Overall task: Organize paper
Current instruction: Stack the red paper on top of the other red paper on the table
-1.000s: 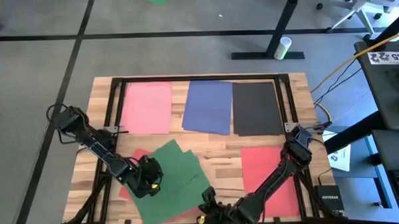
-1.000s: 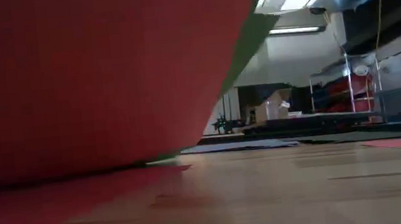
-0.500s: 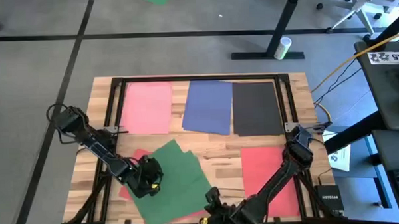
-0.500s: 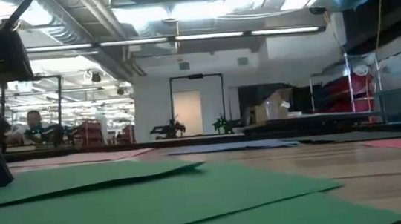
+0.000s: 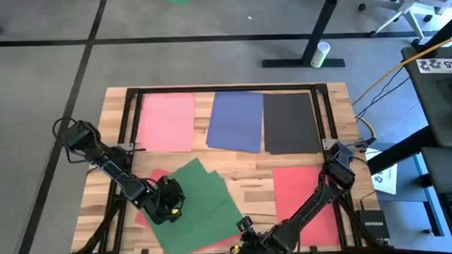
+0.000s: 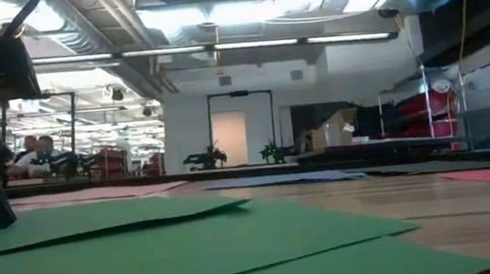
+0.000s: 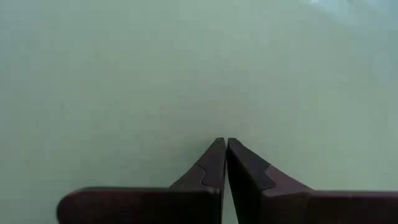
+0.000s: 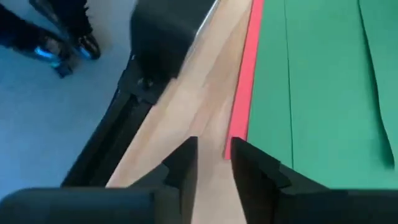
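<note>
Table (image 5: 246,171): wood top, black frame round it.
Far row: pink sheet (image 5: 167,122), blue sheet (image 5: 237,120), black sheet (image 5: 291,122) lie flat side by side; blue and black edges touch or nearly so, pink a bit apart.
Near right: red sheet (image 5: 304,196) flat, partly under R arm.
Near left: green sheets (image 5: 201,205) in a skewed pile, over another red sheet (image 5: 145,217) whose edge peeks out.
L gripper (image 5: 168,207): down on the green pile, fingers (image 7: 214,163) pressed together, tips against green paper.
R gripper (image 5: 241,243): at table's near edge beside the green pile; fingers (image 8: 183,163) slightly apart, nothing between them, over bare wood by the red edge.
Low view: green sheets fill foreground; people in room far back.
</note>
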Robot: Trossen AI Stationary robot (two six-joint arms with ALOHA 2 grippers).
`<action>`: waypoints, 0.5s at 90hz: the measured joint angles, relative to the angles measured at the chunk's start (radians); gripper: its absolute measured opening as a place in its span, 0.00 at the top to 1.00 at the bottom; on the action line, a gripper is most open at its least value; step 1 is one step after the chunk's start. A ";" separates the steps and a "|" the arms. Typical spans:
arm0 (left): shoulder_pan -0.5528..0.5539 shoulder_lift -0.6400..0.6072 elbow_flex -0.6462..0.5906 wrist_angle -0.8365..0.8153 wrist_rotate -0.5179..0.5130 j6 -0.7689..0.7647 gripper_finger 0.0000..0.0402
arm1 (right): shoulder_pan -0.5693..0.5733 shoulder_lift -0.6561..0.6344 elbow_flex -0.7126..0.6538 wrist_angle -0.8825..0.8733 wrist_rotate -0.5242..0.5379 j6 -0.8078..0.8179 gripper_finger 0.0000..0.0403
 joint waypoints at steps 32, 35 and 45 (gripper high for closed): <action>0.000 0.000 0.000 0.002 0.000 0.000 1.00 | 0.003 -0.005 -0.104 0.129 0.109 -0.030 0.73; 0.000 0.000 0.000 0.002 0.000 0.000 1.00 | 0.003 -0.004 -0.105 0.134 0.129 -0.039 0.74; 0.000 0.001 0.000 0.003 0.000 0.000 1.00 | -0.009 -0.001 -0.106 0.144 0.160 -0.047 0.77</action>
